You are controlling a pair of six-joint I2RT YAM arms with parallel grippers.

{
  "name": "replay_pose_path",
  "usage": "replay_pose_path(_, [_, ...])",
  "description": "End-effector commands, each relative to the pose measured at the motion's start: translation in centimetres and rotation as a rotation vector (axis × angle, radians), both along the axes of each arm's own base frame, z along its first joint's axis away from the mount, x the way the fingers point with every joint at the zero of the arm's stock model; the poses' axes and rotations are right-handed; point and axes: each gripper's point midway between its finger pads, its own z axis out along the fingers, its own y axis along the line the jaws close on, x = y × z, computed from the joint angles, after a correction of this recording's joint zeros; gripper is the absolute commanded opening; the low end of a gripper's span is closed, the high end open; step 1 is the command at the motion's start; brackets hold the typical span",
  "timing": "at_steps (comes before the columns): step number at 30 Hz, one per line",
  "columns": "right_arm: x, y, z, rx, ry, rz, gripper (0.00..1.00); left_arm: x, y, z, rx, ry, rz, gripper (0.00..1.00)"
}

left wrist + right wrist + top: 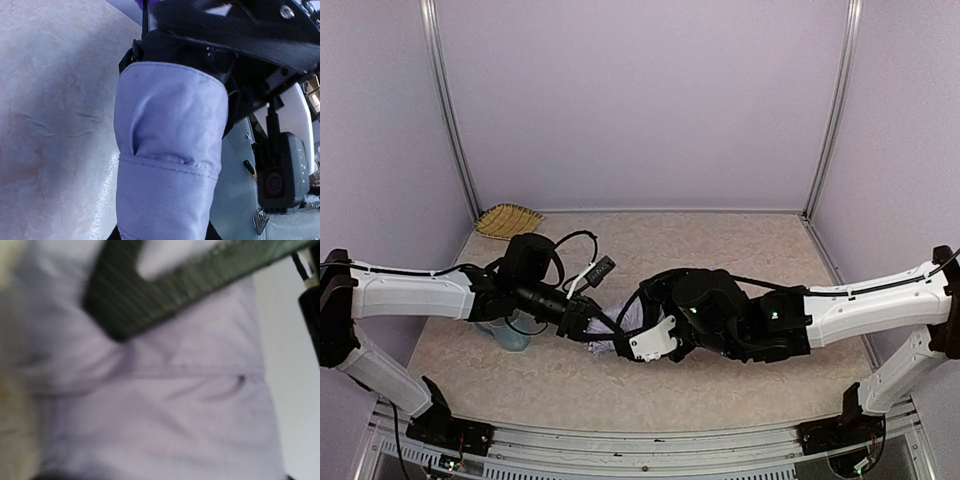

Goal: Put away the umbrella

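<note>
The umbrella (620,322) is a pale lavender fabric bundle lying low over the table between my two arms. In the left wrist view the umbrella (170,150) fills the middle and its fabric runs down between the jaws of my left gripper (162,234), which is shut on it. My left gripper (588,322) comes in from the left. My right gripper (638,335) meets the umbrella's other end from the right, its fingers hidden under the wrist. The blurred right wrist view shows umbrella fabric (165,415) close up, with a dark gripper finger across the top.
A woven straw mat (508,220) lies at the back left corner. A bluish translucent cup (512,338) stands under the left forearm. Grey walls close off the back and both sides. The right wrist's camera block (277,175) sits close beside the umbrella.
</note>
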Motion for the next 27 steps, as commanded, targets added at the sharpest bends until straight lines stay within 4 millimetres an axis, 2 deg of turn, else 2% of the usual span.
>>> replay_pose_path(1, [2.1, -0.3, 0.1, -0.007, -0.075, -0.037, 0.97, -1.6, -1.6, 4.0, -0.128, -0.061, -0.121, 0.00])
replay_pose_path(4, [2.2, -0.5, -0.3, -0.017, -0.061, -0.029, 0.94, -2.2, -1.7, 4.3, -0.141, -0.055, -0.147, 0.00])
replay_pose_path(6, [2.2, -0.5, -0.1, -0.010, -0.057, -0.026, 0.84, -2.3, -1.7, 4.4, -0.145, -0.055, -0.153, 0.00])
replay_pose_path(9, [1.6, 0.1, 0.2, 0.024, -0.012, -0.011, 0.53, -2.1, -1.7, 4.1, -0.140, -0.050, -0.150, 0.00])
replay_pose_path(11, [1.1, 0.3, 0.2, 0.033, 0.017, 0.001, 0.39, -1.8, -1.7, 4.3, -0.144, -0.056, -0.144, 0.01])
replay_pose_path(15, [0.1, 0.5, -0.3, 0.042, 0.081, 0.020, 0.23, -0.7, -1.7, 5.2, -0.158, -0.110, -0.099, 0.35])
replay_pose_path(18, [-0.5, 0.7, -0.3, 0.064, 0.142, 0.026, 0.10, 0.1, -1.7, 6.8, -0.193, -0.217, -0.063, 0.51])
replay_pose_path(21, [-1.1, 0.6, -0.3, 0.078, 0.194, 0.032, 0.00, 0.4, -1.3, 9.6, -0.260, -0.368, -0.023, 0.66])
replay_pose_path(24, [-2.3, 0.5, -0.5, 0.095, 0.286, 0.049, 0.00, 0.0, 0.1, 13.6, -0.350, -0.578, 0.041, 0.84])
replay_pose_path(27, [-3.5, 0.3, 0.1, 0.131, 0.411, 0.060, 0.00, -1.4, 2.1, 17.0, -0.442, -0.793, 0.089, 0.93])
